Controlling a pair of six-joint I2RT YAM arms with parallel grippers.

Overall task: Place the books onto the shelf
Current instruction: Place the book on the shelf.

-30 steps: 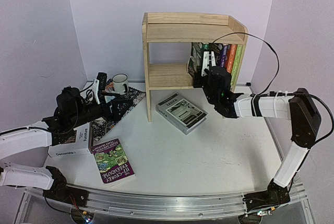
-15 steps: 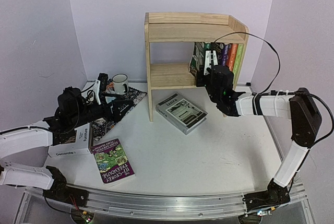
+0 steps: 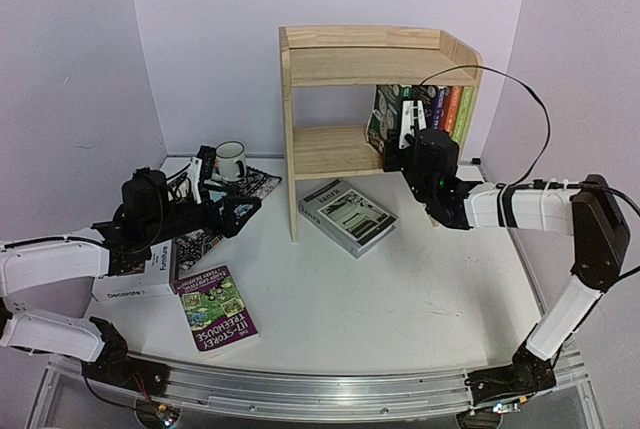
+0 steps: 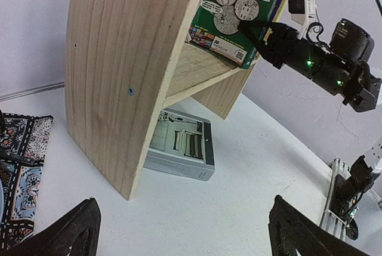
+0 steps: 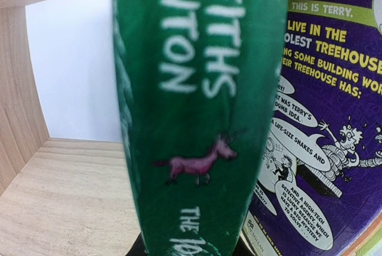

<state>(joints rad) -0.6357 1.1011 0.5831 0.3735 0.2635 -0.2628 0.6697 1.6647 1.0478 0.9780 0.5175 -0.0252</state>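
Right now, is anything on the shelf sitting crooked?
Yes. The green book on the lower tier of the shelf leans away from the upright row of books, clamped by the right gripper. Nothing looks spilled or damaged.

A white mug [image 3: 231, 160] stands near the far left corner of the white worktop [image 3: 420, 289], at the far edge of a dark patterned placemat [image 3: 258, 185] lying flat. An aluminium rail [image 3: 320, 390] lines the near edge, and pale lilac walls [image 3: 200, 39] enclose the scene.

Close-up green book [image 5: 197, 107] spine, purple book [image 5: 322, 119] just right, shelf board [image 5: 65, 202] below
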